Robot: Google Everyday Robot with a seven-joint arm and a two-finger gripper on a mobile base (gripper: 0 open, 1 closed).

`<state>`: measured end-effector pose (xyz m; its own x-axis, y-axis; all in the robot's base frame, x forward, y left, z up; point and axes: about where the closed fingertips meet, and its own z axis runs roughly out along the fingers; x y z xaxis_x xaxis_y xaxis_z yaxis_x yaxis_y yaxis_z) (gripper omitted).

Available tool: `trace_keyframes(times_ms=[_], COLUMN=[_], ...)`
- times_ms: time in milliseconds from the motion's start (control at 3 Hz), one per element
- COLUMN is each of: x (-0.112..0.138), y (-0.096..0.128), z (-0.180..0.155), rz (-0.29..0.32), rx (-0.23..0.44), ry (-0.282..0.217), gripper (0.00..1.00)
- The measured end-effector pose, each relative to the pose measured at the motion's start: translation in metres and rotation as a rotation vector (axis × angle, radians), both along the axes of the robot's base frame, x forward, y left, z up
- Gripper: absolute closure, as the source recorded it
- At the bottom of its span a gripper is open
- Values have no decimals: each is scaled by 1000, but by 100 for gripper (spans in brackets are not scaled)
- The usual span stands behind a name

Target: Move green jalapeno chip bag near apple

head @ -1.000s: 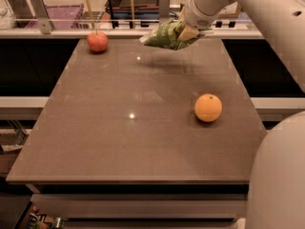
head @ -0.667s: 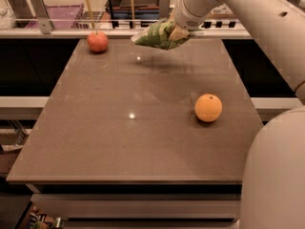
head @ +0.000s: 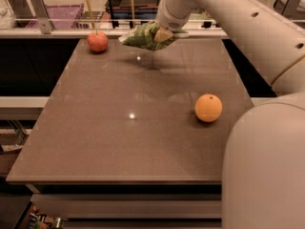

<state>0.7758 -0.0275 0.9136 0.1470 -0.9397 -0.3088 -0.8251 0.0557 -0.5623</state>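
Shift: green jalapeno chip bag (head: 143, 36) and tool (head: 162, 34) now further left, closer to the apple (head: 97, 41).
Near right: orange (head: 208, 108) on the table (head: 119, 142), well apart.
Tool: far centre, clenched on the bag's right end, holding it above the table.
Progress: carry seemingly almost done; lowering and release remain.
Bag look: crumpled shiny green foil, pale tip pointing left.
Apple: far left edge.

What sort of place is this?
Likely a lab or office test area: a plain table with an apple and an orange, and a purple crate behind it. The gripper holds the green jalapeno chip bag over the far side.
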Motion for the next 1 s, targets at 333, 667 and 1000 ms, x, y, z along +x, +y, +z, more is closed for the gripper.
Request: trace_keyframes(times_ms=[333, 667, 1000], x=[7, 14, 20], y=[20, 34, 43], z=[-7, -13, -24], rz=[-3, 6, -2], rx=[13, 50, 107], ry=[20, 27, 40], gripper=[100, 100, 100])
